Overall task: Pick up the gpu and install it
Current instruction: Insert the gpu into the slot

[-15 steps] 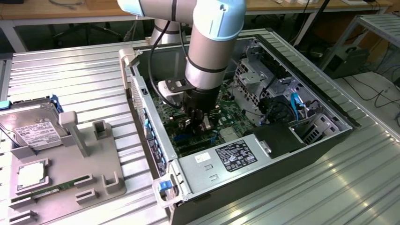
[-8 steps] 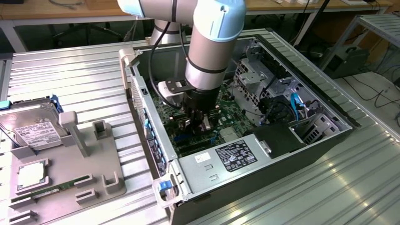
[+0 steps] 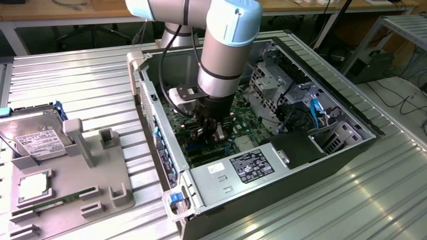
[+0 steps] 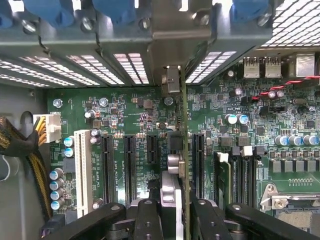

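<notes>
Low in the exterior frame's centre, black two-fingered gripper (image 3: 212, 131) is clamped on the thin green gpu card (image 4: 183, 150), held edge-on and upright over the green motherboard (image 4: 130, 112) inside the open grey computer case (image 3: 347, 117).

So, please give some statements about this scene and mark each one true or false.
1. The gripper is inside the open computer case. True.
2. The gpu lies on the grey holder. False: the gripper holds it edge-on above the motherboard.
3. A hard drive rests on the holder. True.
4. The case's side panel is closed. False: the motherboard is exposed.
</notes>
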Tool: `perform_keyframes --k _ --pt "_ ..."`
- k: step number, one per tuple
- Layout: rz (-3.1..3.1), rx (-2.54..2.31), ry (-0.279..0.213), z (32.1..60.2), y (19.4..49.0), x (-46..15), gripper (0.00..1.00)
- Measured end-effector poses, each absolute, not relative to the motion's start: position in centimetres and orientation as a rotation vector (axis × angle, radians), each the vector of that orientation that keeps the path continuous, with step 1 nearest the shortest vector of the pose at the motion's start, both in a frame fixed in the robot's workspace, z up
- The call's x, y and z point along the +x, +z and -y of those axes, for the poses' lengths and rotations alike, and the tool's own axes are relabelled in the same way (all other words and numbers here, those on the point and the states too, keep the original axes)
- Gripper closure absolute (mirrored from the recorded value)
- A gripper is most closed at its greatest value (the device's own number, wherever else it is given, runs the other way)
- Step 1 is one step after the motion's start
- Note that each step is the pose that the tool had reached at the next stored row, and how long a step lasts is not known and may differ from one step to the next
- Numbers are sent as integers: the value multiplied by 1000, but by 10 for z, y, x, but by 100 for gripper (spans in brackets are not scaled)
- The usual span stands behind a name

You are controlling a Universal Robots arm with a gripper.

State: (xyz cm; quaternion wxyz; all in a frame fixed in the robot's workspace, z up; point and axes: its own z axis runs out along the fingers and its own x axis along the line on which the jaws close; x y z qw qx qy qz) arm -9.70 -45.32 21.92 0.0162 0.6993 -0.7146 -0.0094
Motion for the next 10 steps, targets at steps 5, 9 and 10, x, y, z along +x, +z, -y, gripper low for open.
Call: perform_keyframes --k 5,9,10 --pt "2222 2175 -29 453 218 -97 71" --pt "2223 2175 -30 453 218 -97 71" --pt "2222 2175 -29 453 218 -97 71"
